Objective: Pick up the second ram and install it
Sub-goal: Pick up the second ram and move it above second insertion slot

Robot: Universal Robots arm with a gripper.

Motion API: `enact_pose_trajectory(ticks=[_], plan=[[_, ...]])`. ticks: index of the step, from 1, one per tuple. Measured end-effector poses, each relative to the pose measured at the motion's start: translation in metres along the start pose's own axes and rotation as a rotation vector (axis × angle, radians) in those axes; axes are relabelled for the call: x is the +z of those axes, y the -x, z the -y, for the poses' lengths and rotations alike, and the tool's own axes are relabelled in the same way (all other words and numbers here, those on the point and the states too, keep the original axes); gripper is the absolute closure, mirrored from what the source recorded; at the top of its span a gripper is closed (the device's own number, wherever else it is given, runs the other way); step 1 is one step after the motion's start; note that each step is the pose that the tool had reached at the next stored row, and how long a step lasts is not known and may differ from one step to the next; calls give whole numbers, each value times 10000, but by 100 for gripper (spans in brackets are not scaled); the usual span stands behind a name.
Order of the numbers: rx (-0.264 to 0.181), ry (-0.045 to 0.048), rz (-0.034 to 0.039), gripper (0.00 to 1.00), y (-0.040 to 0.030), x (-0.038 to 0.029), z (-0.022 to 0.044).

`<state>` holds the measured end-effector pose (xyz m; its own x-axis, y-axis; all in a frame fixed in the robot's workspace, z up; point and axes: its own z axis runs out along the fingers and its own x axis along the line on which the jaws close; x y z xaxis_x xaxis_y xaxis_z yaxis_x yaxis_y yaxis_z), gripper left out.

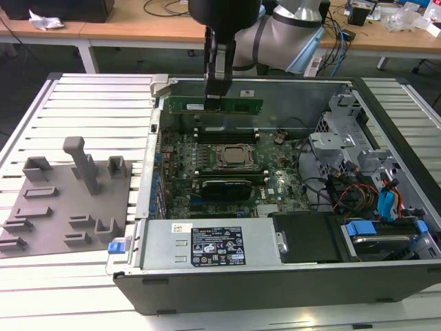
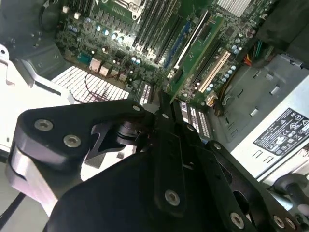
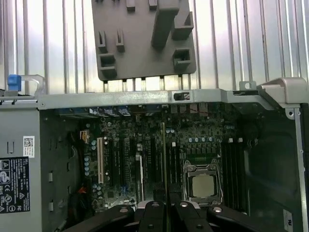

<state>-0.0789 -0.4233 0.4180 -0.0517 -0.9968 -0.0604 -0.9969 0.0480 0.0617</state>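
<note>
The second ram [image 1: 241, 106] is a long green stick hanging level over the far side of the open computer case, above the black memory slots [image 1: 227, 131] behind the CPU socket [image 1: 234, 156]. My gripper [image 1: 215, 102] comes down from above and is shut on the stick left of its middle. In the first wrist view the ram [image 3: 164, 159] appears edge-on as a thin line running out from between the fingers [image 3: 153, 212], beside the CPU socket [image 3: 203, 186]. In the second wrist view the black fingers [image 2: 166, 145] are closed together over the motherboard [image 2: 145, 34].
The grey holder tray [image 1: 62, 200] with upright blocks lies on the slatted table on the exterior view's left of the case. Inside the case, a power supply [image 1: 207, 243] sits at the near side and drive bays with cables [image 1: 372, 186] on the exterior view's right.
</note>
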Motion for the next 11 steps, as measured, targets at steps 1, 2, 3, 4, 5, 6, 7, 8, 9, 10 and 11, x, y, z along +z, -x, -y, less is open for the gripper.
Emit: enact_pose_trajectory(ticks=[1,2,3,4,5,6,7,8,9,10,11], plan=[[16,1,1,86,7,9,22],[24,3,1,86,13,16,38],[27,4,1,86,19,26,60],[27,7,1,86,23,41,85],[27,11,2,86,25,62,109],[27,14,1,86,27,77,126],[27,15,1,86,28,87,138],[28,16,2,86,29,97,147],[28,17,1,86,30,108,159],[28,18,1,86,31,118,168],[28,20,1,86,33,142,193]])
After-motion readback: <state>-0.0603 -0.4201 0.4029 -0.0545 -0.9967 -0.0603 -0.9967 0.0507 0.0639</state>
